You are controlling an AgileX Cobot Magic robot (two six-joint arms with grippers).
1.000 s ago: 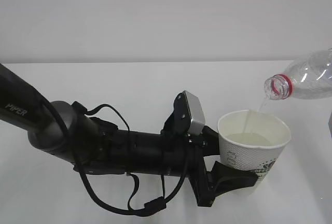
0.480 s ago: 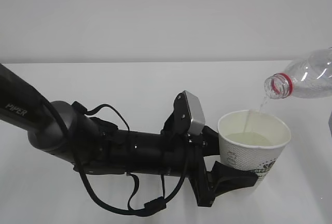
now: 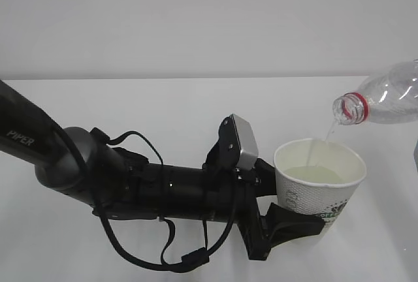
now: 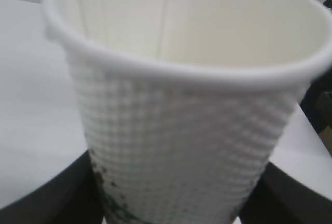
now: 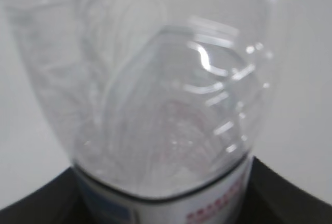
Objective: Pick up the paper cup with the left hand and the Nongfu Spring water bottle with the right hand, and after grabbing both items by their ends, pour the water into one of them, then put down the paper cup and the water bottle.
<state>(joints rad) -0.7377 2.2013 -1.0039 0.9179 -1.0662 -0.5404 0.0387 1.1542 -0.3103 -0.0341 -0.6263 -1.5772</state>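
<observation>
Exterior view: left gripper (image 3: pixel 287 220) clamps paper cup (image 3: pixel 318 184); right gripper (image 5: pixel 166 203) pinches water bottle (image 5: pixel 155 94).

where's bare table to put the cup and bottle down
Bare white table runs behind the left arm to the wall, and left of the tilted water bottle. It is crowded in front, where that arm holds the paper cup.
</observation>
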